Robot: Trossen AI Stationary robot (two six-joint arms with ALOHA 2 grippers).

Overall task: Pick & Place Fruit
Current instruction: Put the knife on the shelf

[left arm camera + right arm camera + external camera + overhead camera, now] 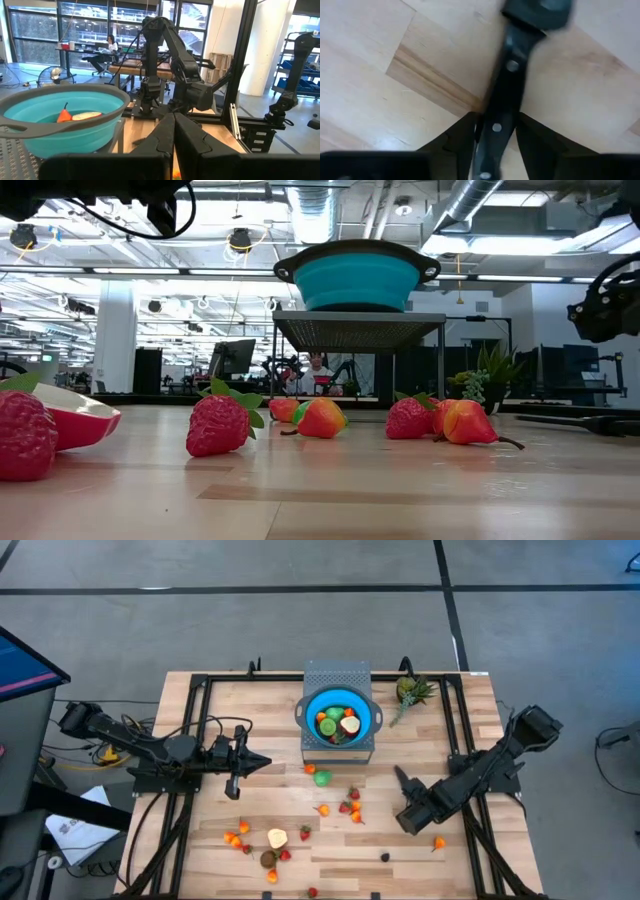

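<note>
The bowl (339, 716) sits on a raised stand (337, 675) at the rear centre of the surface (250, 710), holding several fruit (336, 723), with more fruit (352, 806) scattered in front and a pineapple-like piece (410, 692) just right of it.

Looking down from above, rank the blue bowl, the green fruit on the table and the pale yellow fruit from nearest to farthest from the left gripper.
From the left gripper, at the table's left-middle:
1. Green fruit, on the wood just below the bowl's stand.
2. Pale yellow fruit, toward the front edge, in the lower-left cluster.
3. Blue bowl, raised on its stand at the back centre; close to the pale yellow fruit's distance.
</note>
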